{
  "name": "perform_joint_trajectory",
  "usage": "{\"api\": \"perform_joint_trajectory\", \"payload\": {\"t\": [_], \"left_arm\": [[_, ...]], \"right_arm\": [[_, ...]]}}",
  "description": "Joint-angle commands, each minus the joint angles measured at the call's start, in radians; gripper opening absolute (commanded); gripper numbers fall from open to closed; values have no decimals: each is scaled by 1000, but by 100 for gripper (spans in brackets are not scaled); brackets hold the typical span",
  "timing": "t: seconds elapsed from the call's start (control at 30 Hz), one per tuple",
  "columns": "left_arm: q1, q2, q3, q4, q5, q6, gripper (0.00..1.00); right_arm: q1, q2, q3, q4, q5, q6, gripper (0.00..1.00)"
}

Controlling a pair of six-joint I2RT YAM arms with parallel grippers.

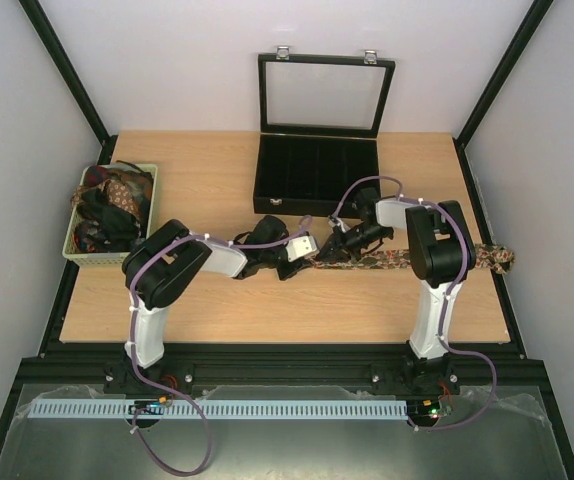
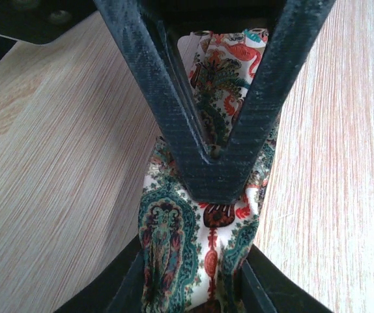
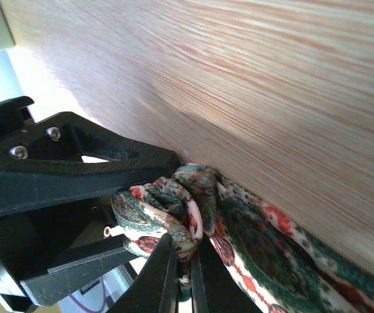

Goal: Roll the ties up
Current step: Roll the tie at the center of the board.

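Noting from my console: the tie [image 1: 407, 260] lies stretched along the surface [image 1: 217, 310], from its middle to the right edge. I see the left end effector [image 2: 200, 283] clamped across the tie's bunched left end; the right end effector [image 3: 184, 261] pinches the same folded fabric just beside it.

Open case [image 1: 317, 208] behind tie [image 1: 489, 254], basket [image 1: 87, 260] far left

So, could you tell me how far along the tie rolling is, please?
Barely started. Done: nothing visibly rolled, and the case looks empty. In hand: the left gripper and right gripper both pinch the bunched end of one tie, the rest lying straight across the table. Left: rolling it, then the ties heaped in the basket.
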Motion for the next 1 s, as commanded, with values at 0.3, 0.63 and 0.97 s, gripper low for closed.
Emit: {"api": "perform_joint_trajectory", "payload": {"t": [0.3, 0.63, 0.97], "left_arm": [[50, -6, -97, 82, 150, -79, 68], [16, 125, -62, 250, 151, -67, 66], [4, 109, -33, 72, 89, 18, 37]], "right_arm": [[-20, 71, -45, -69, 179, -77, 1], [-40, 160, 26, -112, 178, -105, 3], [-43, 154, 71, -125, 150, -102, 15]]}}
